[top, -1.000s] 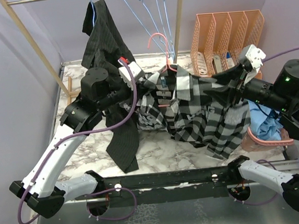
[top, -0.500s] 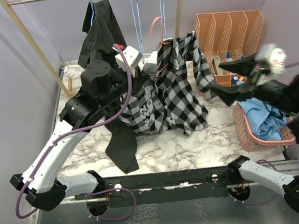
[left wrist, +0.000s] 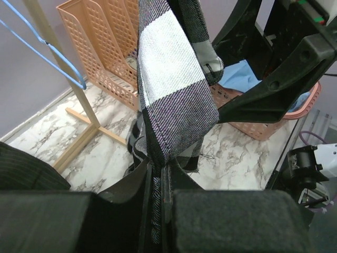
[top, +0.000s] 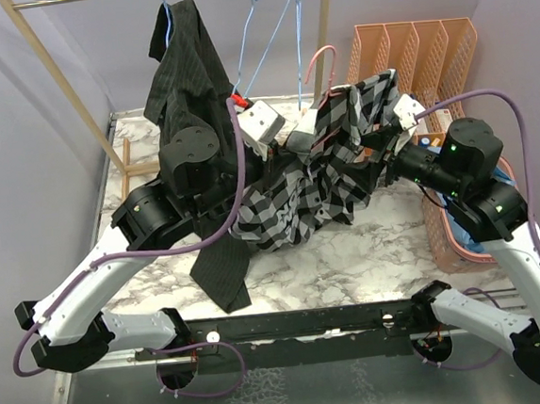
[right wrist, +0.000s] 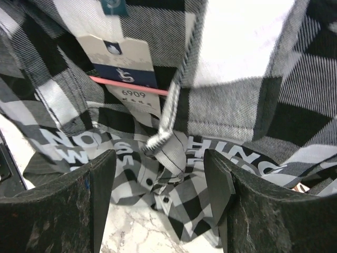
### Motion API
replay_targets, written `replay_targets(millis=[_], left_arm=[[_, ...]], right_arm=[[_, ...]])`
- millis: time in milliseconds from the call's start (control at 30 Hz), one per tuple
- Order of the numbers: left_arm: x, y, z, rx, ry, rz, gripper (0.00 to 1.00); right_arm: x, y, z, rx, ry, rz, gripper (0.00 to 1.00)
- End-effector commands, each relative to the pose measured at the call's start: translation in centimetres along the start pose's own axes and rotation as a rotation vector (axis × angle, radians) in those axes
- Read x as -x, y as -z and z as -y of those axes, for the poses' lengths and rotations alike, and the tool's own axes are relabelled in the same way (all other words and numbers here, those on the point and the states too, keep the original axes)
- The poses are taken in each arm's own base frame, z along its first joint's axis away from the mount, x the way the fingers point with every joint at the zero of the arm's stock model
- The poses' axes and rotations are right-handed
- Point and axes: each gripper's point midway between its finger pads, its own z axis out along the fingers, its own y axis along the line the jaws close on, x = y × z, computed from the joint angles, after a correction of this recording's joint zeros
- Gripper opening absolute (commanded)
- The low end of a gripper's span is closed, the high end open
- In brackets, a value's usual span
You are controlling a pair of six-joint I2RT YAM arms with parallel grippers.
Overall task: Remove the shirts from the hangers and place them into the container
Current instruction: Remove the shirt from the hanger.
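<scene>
Right wrist view: right gripper (right wrist: 158,168) spread wide, gripping nothing, facing the checked shirt (right wrist: 247,68). Neck tag (right wrist: 129,66) reads "6909"; white print below is partly legible, maybe "NO". Left gripper (left wrist: 156,176) is clamped on the shirt's fabric, above the middle of the table (left wrist: 105,158).

Marble table (top: 351,261): pink basket (top: 444,248) at right, peach organizer (top: 417,47) behind it, wooden rack (top: 61,78).

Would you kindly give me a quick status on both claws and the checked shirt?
Left claw shut on black-and-white checked shirt. Right claw open at its collar. Pink wire hanger inside shirt.
</scene>
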Motion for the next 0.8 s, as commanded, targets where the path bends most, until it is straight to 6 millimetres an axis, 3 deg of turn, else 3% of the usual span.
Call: replay_targets(millis=[0, 200, 367, 433, 500, 533, 633, 767], left_arm=[[3.8, 2.3, -0.5, 0.041, 0.034, 0.136, 0.00], [3.5, 3.1, 0.1, 0.017, 0.060, 0.139, 0.00], [2.9, 3.9, 0.2, 0.010, 0.081, 0.141, 0.00], [2.7, 4.2, 0.3, 0.003, 0.090, 0.146, 0.00], [2.5, 4.7, 0.3, 0.004, 0.097, 0.148, 0.00], [2.3, 4.9, 0.2, 0.007, 0.099, 0.148, 0.00], [1.5, 6.1, -0.2, 0.026, 0.098, 0.146, 0.00], [-0.5, 8.5, -1.7, 0.098, 0.092, 0.122, 0.00]], right_arm=[[1.1, -0.5, 0.6, -0.042, -0.018, 0.096, 0.66], [0.0, -1.7, 1.7, -0.093, -0.072, 0.098, 0.56], [0.4, -2.1, -0.3, 0.026, -0.045, 0.162, 0.50], [0.2, -2.6, -0.4, 0.038, -0.060, 0.155, 0.35], [-0.2, -3.1, 0.7, -0.010, -0.075, 0.122, 0.08], [-0.3, -3.2, 1.5, -0.051, -0.076, 0.106, 0.02], [-0.4, -2.5, 4.3, -0.213, -0.064, 0.077, 0.01], [0.7, 1.1, 8.5, -0.488, -0.010, 0.048, 0.01]])
